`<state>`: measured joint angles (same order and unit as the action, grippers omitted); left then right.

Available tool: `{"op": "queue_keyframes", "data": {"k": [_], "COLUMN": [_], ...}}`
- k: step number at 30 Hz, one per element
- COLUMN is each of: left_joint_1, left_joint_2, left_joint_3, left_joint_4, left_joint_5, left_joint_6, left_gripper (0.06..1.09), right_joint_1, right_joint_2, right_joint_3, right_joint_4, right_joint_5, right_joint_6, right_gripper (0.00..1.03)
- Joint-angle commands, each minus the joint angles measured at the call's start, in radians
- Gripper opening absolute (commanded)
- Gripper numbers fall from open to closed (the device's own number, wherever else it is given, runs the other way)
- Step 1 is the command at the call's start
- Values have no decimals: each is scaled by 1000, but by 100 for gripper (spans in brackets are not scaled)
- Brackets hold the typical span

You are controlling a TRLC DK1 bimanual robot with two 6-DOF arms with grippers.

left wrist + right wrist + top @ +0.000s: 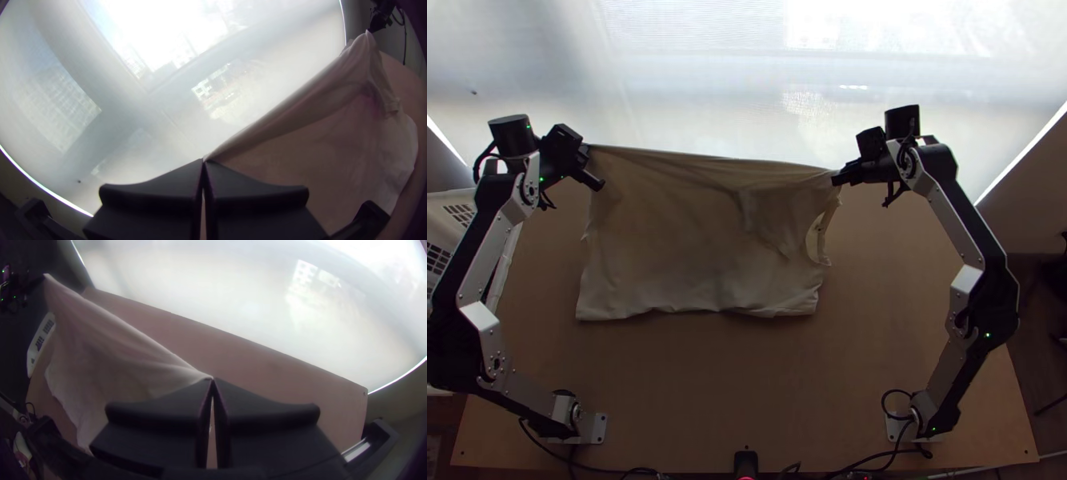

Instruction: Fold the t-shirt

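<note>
Across the far side, a bright window (707,88) backs the wooden table (747,384); wood shows between its near edge and the spread t-shirt (675,240), stretched from left gripper (589,149) to right gripper (837,177), both clenched on it.

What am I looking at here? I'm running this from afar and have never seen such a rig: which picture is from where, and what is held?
The machine is two robot arms, left and right, mounted at a wooden table. The top view looks steeply down from above the table's near edge. Each wrist view comes from a camera on that arm, with its own two black fingers at the bottom.

The left gripper and right gripper are shut on a pale t-shirt, its far edge stretched between them and the rest sloping toward the table. A white basket stands at the left.
</note>
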<state>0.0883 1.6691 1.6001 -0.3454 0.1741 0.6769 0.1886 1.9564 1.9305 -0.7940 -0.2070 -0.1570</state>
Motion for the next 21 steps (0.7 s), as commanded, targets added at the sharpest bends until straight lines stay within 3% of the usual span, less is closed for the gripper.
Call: {"op": "queue_keyframes", "data": {"k": [1,14,21], "left_joint_1": [-35,-41,-39], "left_joint_2": [93,245,189], "left_joint_3": [-25,-95,-210], "left_joint_4": [89,194,210], "left_joint_5": [-24,-71,-74], "left_joint_6": [4,7,7], "left_gripper": [9,9,9], "right_joint_1": [5,37,52], "right_joint_2": [179,363,328], "right_joint_3": [165,252,220], "right_joint_4": [26,15,-70], "right_joint_5": [83,124,124], "right_joint_6": [11,20,22], "right_gripper": [3,3,3]}}
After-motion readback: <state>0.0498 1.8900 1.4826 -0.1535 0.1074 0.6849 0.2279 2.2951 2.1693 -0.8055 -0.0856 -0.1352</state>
